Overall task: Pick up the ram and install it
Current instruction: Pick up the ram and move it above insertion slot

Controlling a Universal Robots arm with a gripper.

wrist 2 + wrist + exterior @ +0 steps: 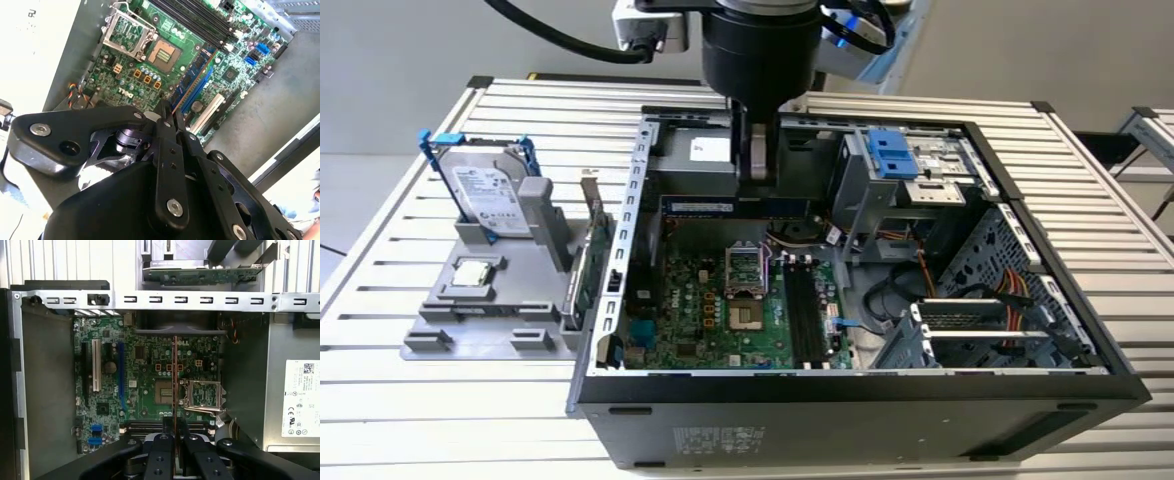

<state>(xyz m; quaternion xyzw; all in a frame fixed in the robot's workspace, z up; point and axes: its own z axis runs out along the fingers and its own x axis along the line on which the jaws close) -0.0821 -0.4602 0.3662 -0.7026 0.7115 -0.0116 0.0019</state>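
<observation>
Holds the ram (710, 206) pinched in the clenched hand (750, 188), hanging inside the open case (854, 385) above the motherboard (707, 310) and apparently clear of it. Looks like the carry step: picked up, not yet seated. Sits edge-on in the first wrist view, crosswise to the black slots (803, 310). Seems to call for a quarter turn to line up, then a square, even press.

Black claw (169, 114) pinching the ram (193, 75) edge-on — over a green motherboard (131, 75), bare CPU socket (163, 53)
</observation>
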